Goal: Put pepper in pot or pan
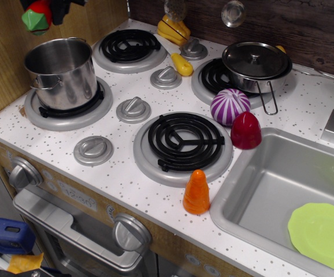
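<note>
The dark gripper [45, 7], mostly cut off by the top edge, grips the glossy red toy pepper with green stem [36, 15] above the tall shiny steel pot [61, 72] at the stove's front-left corner.

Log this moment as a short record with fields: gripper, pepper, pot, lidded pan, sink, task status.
gripper: mostly out of frame at top left, shut on pepper
pepper: held in the air, green stem end down, above the pot's far-left rim
pot: upright on front-left burner, nothing visible inside
lidded pan: on back-right burner
sink: holds a green plate
task status: pepper not yet in pot
</note>
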Available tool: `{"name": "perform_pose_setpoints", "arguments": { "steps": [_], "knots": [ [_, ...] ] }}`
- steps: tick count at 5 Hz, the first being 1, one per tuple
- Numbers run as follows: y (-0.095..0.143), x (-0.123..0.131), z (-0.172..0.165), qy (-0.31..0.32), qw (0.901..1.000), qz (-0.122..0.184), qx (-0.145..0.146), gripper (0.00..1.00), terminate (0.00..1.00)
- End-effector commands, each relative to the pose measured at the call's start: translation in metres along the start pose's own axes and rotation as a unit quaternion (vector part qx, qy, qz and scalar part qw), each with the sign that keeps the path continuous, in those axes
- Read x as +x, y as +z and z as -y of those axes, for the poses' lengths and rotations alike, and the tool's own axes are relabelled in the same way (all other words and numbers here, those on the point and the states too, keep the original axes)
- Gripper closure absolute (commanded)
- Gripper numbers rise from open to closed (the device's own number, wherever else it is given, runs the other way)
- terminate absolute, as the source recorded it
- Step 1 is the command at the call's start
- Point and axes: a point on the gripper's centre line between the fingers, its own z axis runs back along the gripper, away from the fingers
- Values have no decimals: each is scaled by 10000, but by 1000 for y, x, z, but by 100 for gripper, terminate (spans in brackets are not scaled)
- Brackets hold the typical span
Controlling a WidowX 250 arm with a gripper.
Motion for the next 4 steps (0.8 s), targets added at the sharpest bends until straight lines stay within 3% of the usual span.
{"name": "perform_pose_setpoints", "arguments": {
  "steps": [1, 2, 3, 4],
  "knots": [
    [-24, 7, -7, 23, 9971, 756, -51, 100, 0],
    [-24, 7, -7, 23, 9971, 756, -51, 0, 0],
    [-24, 7, -7, 23, 9971, 756, -51, 0, 0],
    [-24, 7, -7, 23, 9971, 756, -51, 0, 100]
  ]
}}
